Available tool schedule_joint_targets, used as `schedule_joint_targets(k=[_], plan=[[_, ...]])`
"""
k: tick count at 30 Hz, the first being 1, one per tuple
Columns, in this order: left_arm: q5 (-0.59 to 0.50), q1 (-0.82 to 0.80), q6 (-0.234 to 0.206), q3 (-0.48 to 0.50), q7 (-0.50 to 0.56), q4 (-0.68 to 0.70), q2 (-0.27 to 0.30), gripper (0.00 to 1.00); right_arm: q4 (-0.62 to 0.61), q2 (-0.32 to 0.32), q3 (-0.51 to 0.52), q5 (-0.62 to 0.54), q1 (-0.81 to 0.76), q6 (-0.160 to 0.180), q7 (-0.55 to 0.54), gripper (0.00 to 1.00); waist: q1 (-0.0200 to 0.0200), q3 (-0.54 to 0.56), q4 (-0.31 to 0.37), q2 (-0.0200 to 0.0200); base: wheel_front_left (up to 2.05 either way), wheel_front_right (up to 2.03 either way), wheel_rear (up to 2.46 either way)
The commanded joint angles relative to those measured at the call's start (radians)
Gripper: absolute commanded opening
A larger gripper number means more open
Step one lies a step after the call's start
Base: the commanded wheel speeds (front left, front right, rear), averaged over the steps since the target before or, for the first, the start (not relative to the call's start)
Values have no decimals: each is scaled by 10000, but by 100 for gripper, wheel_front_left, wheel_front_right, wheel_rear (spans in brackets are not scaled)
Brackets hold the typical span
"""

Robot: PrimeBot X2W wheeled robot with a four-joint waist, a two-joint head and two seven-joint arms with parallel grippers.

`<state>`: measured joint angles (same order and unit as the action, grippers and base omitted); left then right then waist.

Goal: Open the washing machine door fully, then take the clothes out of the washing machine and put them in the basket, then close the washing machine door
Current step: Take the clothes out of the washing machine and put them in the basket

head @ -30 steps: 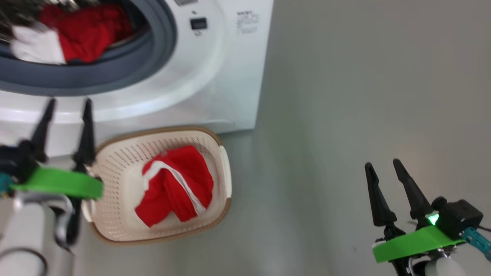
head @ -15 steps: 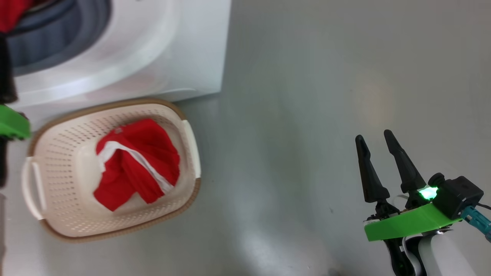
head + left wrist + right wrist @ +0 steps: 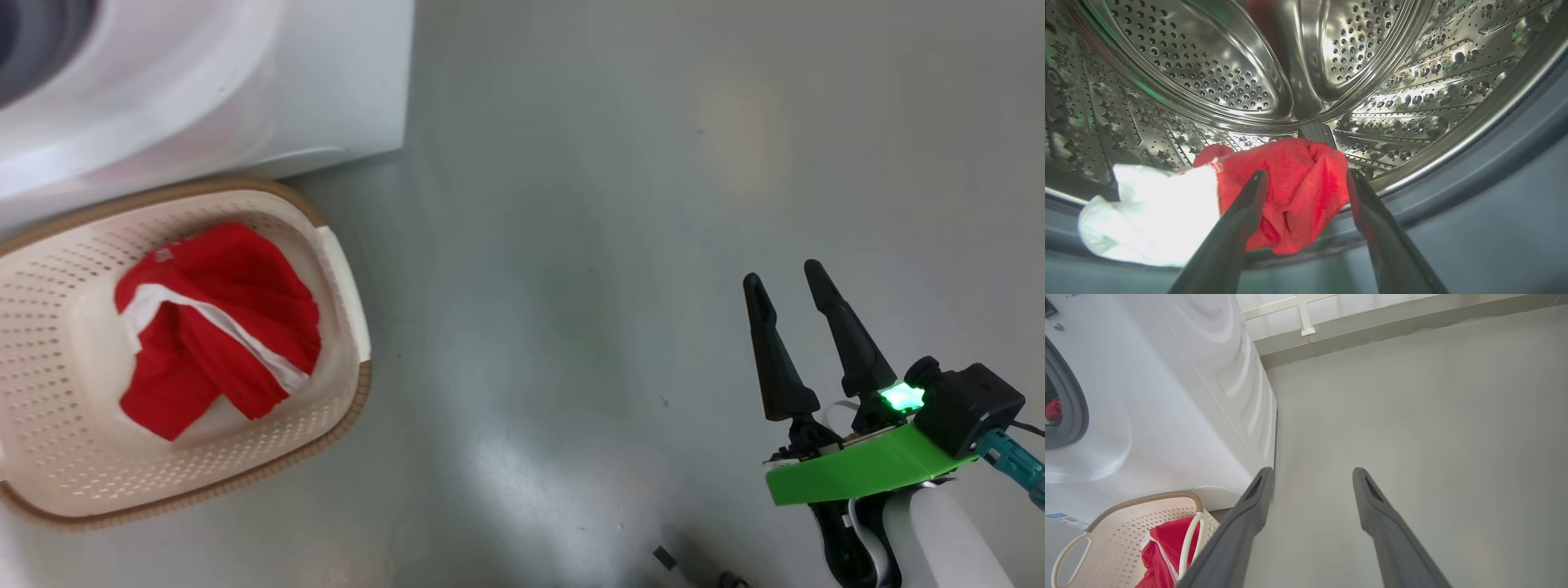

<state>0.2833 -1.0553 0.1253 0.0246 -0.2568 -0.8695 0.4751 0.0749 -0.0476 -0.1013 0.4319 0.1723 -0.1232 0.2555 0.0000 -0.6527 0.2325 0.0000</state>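
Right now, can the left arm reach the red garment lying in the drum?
Probably yes. The left gripper is open and points straight at the red garment, which lies at the front lip of the drum. Nothing shows between the fingers and the cloth.

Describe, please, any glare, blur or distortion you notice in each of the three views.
Head view: pale glare patches on the floor, and the washing machine looks slightly smeared. Left wrist view: the white part of the clothes is blown out; the drum glints. Right wrist view: wide-angle lens slightly bows the machine's edge; the right gripper looks soft.
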Motion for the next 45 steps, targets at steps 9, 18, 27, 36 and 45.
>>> schedule_joint_targets(k=[9, 18, 27, 36, 45], plan=[[-85, -759, 54, 74, -49, -422, 1043, 100, -281, -26, -412, 55, -136, -75, 63, 100, 0, -394, 399, 0, 0, 0, 0], [-189, -803, 54, -39, -49, -980, 1208, 100, -321, -26, -644, 26, -246, -75, 63, 100, 0, -337, 600, 0, 0, 0, 0], [-69, -745, 54, -230, -49, -1371, 1194, 13, -436, -26, -744, -36, -380, -75, 63, 100, 0, -211, 685, 0, 0, 0, 0], [64, -856, 54, -329, -49, -1213, 1010, 0, -495, -26, -600, -45, -314, -75, 63, 100, 0, -226, 514, 0, 0, 0, 0], [339, 41, 54, 573, -49, 151, 425, 0, -319, -26, -451, -146, -174, -75, 63, 100, 0, 406, 70, 0, 0, 0, 0]])
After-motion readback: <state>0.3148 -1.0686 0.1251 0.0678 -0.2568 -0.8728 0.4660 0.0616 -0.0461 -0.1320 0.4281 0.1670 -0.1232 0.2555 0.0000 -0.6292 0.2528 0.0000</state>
